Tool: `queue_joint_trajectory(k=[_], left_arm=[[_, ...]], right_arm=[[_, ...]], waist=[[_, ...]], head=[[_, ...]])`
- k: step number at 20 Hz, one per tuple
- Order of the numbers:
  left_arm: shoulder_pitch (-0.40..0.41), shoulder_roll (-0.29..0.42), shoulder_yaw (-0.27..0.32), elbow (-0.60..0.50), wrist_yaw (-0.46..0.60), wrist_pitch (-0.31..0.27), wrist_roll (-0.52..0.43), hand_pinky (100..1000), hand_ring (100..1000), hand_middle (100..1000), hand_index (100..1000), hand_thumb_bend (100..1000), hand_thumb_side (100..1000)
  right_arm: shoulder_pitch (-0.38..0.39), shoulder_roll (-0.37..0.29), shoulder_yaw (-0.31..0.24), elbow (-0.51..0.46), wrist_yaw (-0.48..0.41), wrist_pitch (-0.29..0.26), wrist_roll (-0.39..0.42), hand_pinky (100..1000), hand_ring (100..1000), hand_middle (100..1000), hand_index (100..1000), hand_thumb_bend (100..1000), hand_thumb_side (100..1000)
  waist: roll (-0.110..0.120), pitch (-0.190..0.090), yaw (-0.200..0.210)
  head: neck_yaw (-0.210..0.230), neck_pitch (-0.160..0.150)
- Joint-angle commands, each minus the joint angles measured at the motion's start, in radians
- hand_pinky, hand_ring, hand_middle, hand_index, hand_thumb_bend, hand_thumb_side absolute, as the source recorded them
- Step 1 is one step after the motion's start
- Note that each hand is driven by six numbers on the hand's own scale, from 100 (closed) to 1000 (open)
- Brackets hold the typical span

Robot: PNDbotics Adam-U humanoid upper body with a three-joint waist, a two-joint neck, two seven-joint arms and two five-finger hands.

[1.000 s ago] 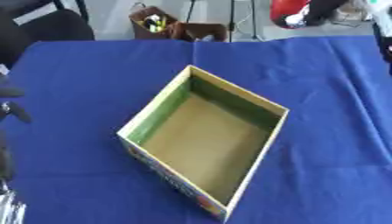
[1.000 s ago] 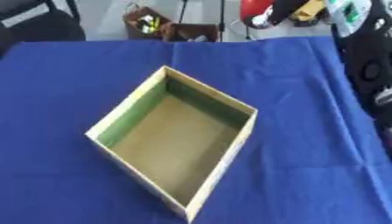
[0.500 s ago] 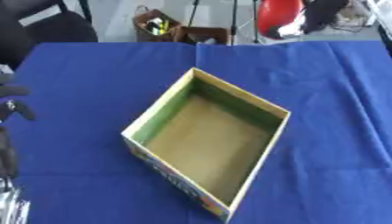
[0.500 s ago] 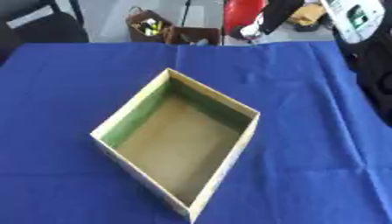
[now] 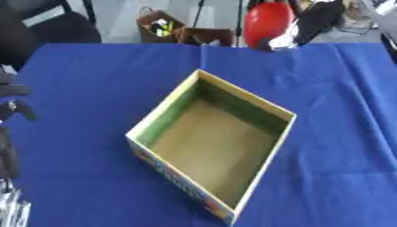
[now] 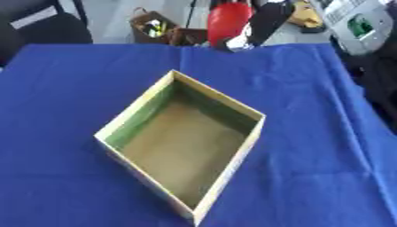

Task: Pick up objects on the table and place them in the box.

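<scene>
Left eye view: the empty box (image 5: 213, 153) is seen mid-tabletop (image 5: 93, 80); no loose objects are visible. At nine o'clock, the left robot hand (image 5: 14, 99) is glimpsed, its state untellable. Next, the red object in the right hand must be brought to the box.

Open box (image 5: 267, 111) sits askew on blue tablecloth (image 5: 93, 80)

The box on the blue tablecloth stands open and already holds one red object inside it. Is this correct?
Not quite. The box does stand open on the blue tablecloth, but the right eye view shows only its bare brown floor, with nothing inside. The red object is in the right hand.
</scene>
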Motion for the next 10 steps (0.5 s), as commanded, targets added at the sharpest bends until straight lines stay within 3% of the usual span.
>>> queue_joint_trajectory(k=[1,10], left_arm=[[-0.011,0.012,-0.003,-0.018,0.004,0.000,-0.003,291,552,590,708,100,932],[-0.016,0.007,-0.005,-0.018,0.005,0.000,-0.005,291,552,590,708,100,932]], right_arm=[[-0.031,0.025,0.010,-0.019,-0.001,0.014,0.009,366,520,586,528,100,410],[-0.002,0.053,0.070,-0.078,0.019,0.026,0.008,376,529,588,520,100,406]], waist=[[0.001,-0.016,0.004],[-0.001,-0.010,0.012]], head=[[-0.003,0.004],[-0.003,0.000]])
